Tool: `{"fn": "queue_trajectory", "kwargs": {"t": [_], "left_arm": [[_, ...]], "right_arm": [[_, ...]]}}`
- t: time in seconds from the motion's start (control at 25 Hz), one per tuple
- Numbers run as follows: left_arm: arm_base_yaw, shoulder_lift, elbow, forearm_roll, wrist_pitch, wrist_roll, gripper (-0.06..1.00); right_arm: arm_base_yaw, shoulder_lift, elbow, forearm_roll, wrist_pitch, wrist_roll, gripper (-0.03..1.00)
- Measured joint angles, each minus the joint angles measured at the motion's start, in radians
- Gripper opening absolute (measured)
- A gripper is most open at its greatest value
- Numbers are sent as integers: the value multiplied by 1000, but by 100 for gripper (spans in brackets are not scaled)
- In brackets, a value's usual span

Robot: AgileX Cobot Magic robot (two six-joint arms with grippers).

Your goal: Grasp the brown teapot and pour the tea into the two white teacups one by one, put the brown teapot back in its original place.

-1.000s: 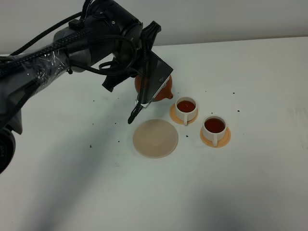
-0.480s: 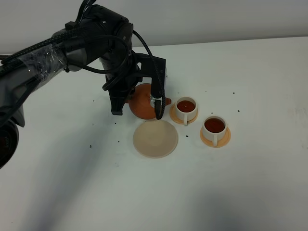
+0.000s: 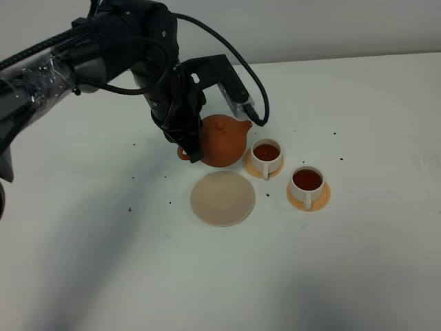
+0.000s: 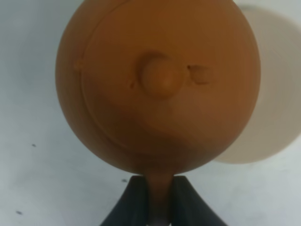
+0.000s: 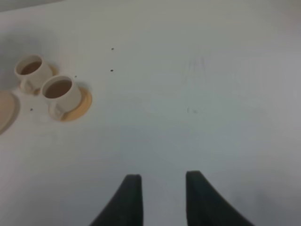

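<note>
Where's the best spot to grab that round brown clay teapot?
The loop handle, from the side opposite the spout: it is thin enough to pinch, while the body of the round brown clay teapot is wide. The left gripper's fingers hold it there.

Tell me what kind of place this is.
Probably a robot test bench, not a real tea room: a bare white tabletop, a black cable-wrapped robot arm holding a squat brown clay teapot, and two small white cups of tea on orange saucers.
</note>
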Motion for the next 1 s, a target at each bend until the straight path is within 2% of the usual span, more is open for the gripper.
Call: {"fn": "queue_trajectory", "kwargs": {"t": [0.2,0.44,0.6,0.76,1.0], "left_arm": [[-2,-53,0,-81,99,-133,13],[-29,-60,18,-79,101,-215,13],[-52,-60,88,-83,101,-267,13],[-69,-60,181,-85,58,-310,13],[-74,-60,301,-84,-75,-359,13]], "right_arm": [[0,0,0,0,0,0,24],[0,0,0,0,0,0,24],[0,0,0,0,0,0,24],[0,0,0,2,0,0,24],[0,0,0,3,0,0,24]]}}
